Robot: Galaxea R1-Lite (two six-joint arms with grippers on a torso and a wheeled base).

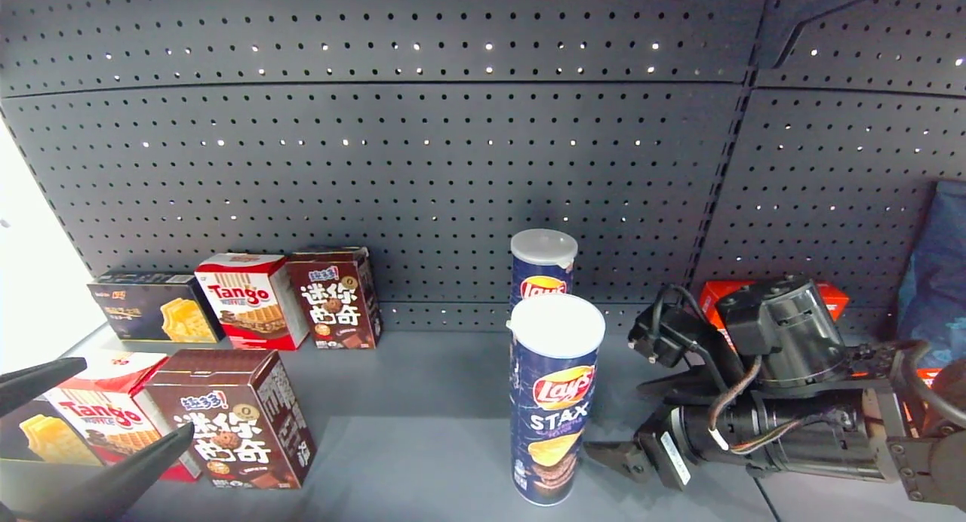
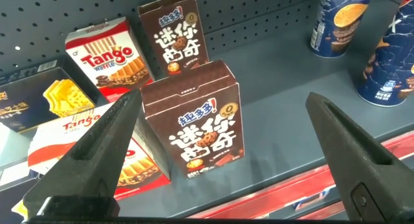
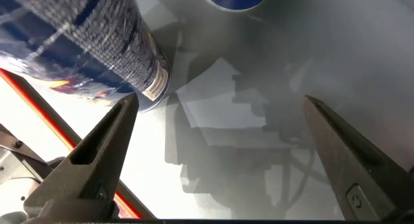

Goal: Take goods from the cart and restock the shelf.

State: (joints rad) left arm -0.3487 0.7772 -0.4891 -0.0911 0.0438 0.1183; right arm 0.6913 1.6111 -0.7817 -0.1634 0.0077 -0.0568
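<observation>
Two tall blue chip cans stand on the grey shelf [image 1: 423, 386], one at the front [image 1: 557, 401] and one behind it [image 1: 543, 269] near the pegboard. My right gripper [image 1: 619, 420] is open just to the right of the front can, with nothing between its fingers. In the right wrist view the front can [image 3: 84, 43] lies beside one finger [image 3: 97, 159], outside the open right gripper [image 3: 220, 101]. My left gripper [image 1: 136, 397] is open at the lower left in front of the snack boxes. In the left wrist view a brown cookie box [image 2: 194, 120] stands beyond the open left gripper [image 2: 223, 98].
Rear row at the left: a black-and-yellow box [image 1: 155, 307], a red wafer box [image 1: 253, 299], a brown cookie box [image 1: 336, 296]. In front of them stand another wafer box [image 1: 106, 412] and brown box [image 1: 234, 416]. An orange box [image 1: 755, 292] and blue bag [image 1: 939, 280] sit right.
</observation>
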